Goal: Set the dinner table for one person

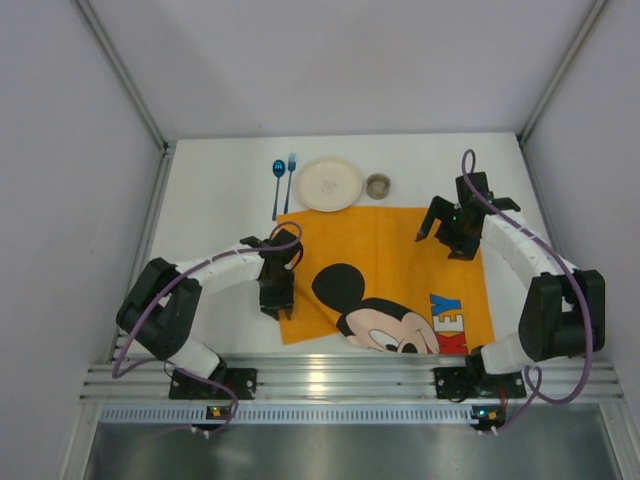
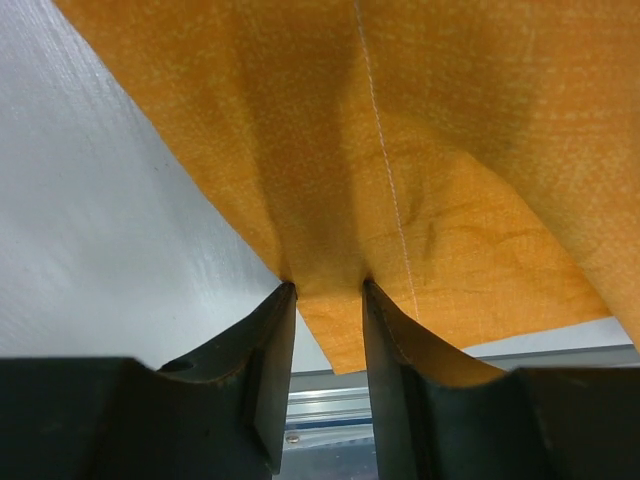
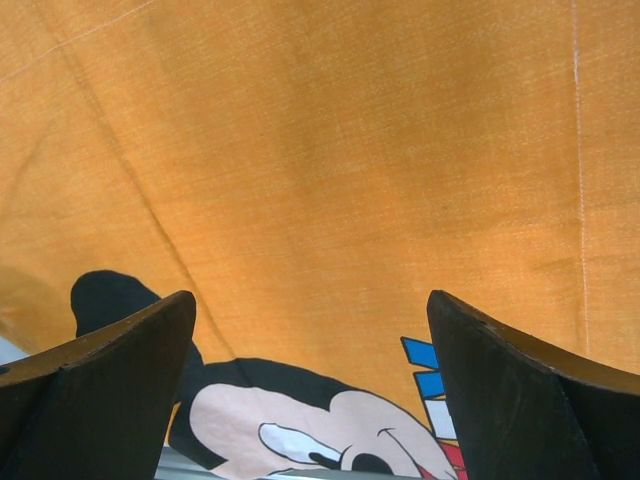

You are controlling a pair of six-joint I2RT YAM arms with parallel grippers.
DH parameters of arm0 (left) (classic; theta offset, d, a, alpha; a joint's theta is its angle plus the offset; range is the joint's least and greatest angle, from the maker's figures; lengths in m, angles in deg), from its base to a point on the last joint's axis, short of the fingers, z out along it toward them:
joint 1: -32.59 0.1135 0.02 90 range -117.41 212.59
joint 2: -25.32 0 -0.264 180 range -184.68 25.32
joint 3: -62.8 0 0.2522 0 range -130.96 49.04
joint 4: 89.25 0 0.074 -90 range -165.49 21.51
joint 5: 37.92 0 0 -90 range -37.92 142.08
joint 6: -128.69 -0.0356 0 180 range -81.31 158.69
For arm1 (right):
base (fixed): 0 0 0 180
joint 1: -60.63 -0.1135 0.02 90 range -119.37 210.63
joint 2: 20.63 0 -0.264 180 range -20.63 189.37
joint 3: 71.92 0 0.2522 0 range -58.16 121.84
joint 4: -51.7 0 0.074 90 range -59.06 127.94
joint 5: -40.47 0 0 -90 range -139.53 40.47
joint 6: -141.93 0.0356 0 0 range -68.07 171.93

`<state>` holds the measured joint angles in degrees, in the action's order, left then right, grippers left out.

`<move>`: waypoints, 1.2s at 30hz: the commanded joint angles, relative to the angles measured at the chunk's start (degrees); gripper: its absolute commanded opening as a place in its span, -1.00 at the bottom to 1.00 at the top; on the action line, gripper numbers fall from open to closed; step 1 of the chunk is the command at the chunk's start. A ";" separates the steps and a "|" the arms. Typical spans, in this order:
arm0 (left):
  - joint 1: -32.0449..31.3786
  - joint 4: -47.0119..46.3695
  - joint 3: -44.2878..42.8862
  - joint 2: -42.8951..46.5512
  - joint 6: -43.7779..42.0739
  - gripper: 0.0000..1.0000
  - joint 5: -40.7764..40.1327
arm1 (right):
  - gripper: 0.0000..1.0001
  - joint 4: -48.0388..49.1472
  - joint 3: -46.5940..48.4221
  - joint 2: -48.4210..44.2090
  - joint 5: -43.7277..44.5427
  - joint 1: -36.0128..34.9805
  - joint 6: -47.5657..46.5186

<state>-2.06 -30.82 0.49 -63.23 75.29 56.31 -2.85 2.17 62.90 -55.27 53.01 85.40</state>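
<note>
The plate's [image 1: 331, 184] faint centre mark and the cup's [image 1: 378, 186] contents are too small to tell. From above, the left claw [image 1: 277, 305] covers the mat [image 1: 385, 250] edge it is closing on. The right wrist view's bottom edge cuts off Mickey's face.

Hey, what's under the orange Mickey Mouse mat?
Only the white dinner table shows around the orange Mickey Mouse mat. The left gripper is closing on its edge; anything beneath the cloth is hidden.
</note>
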 commanded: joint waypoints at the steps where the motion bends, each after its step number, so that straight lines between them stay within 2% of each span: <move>1: -0.24 -2.56 0.39 -0.92 0.32 -0.25 -0.27 | 0.99 0.45 0.57 0.93 0.81 1.55 -2.27; 3: -0.24 -2.74 0.65 -1.09 0.23 -0.30 -0.71 | 0.99 0.37 0.83 1.55 1.25 2.08 -2.80; 7: -0.24 -3.00 1.27 -2.67 -0.21 -0.56 -1.24 | 0.99 0.72 1.01 3.22 1.61 2.61 -3.41; 10: -0.24 -2.22 0.83 -3.47 -0.21 -0.98 -1.68 | 0.99 1.07 0.57 3.83 1.69 3.13 -3.59; 14: -0.24 0.50 -0.92 -2.50 0.49 -1.00 -2.21 | 0.99 1.86 -0.13 3.93 1.52 3.84 -4.03; 20: -0.24 13.59 -7.94 1.62 2.16 -1.00 -3.70 | 1.00 2.12 -0.75 3.31 0.82 4.80 -4.29; 23: -0.24 20.45 -10.58 3.65 2.25 -1.00 -7.82 | 0.99 2.65 -1.18 3.05 0.46 4.98 -4.12; 27: -0.15 23.62 -9.90 6.63 1.90 -1.00 -9.68 | 1.00 3.97 -1.97 3.66 -0.24 5.07 -3.94; 30: -0.24 25.03 -8.40 7.95 1.81 -0.89 -8.54 | 1.00 4.76 -1.98 5.24 -0.59 5.07 -3.94; 33: -0.24 26.08 -7.26 8.74 2.07 -0.52 -7.31 | 0.99 5.73 -1.28 6.73 -0.94 5.16 -3.85; 35: -0.24 26.96 -8.04 8.92 2.42 -0.18 -7.39 | 0.99 6.17 -0.22 7.96 -1.38 5.24 -3.68; 36: -0.24 28.36 -9.00 9.01 2.60 0.85 -7.65 | 0.99 6.25 0.13 8.23 -1.90 5.16 -3.68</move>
<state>-2.06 -7.89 -7.51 -56.15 76.47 49.01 0.38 0.23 69.83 -55.82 57.28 81.95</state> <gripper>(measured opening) 0.540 0.996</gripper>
